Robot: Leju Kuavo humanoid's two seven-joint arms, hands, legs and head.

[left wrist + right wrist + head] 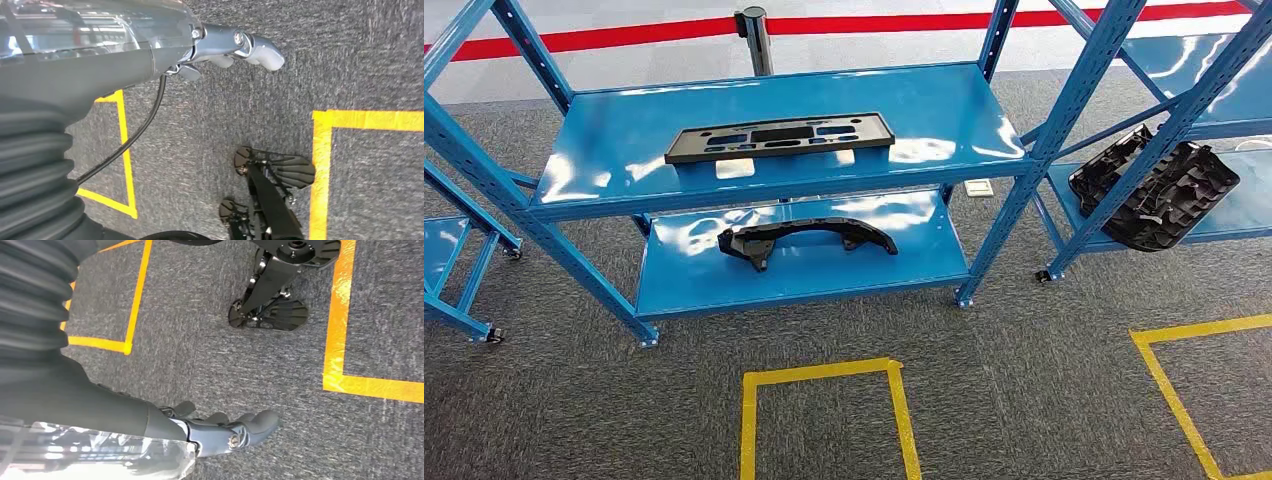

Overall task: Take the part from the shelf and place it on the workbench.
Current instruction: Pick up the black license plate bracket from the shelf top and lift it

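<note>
A blue metal shelf (pixel 964 110) stands in front of me in the head view. A flat black rectangular part (pixel 779 137) with cut-outs lies on its upper level. On the lower level lies a curved black bracket-like part (pixel 807 239). My left hand (pixel 235 47) hangs over the grey carpet in the left wrist view, fingers stretched out and holding nothing. My right hand (pixel 225 427) likewise hangs above the carpet in the right wrist view, with nothing in it. Both hands are well away from the shelf.
A second blue shelf at the right holds a large black ribbed part (pixel 1159 190). Another blue rack (pixel 454 250) stands at the left edge. Yellow tape squares (pixel 824 375) mark the carpet before the shelves. A red line (pixel 624 38) and a post (pixel 756 35) lie behind.
</note>
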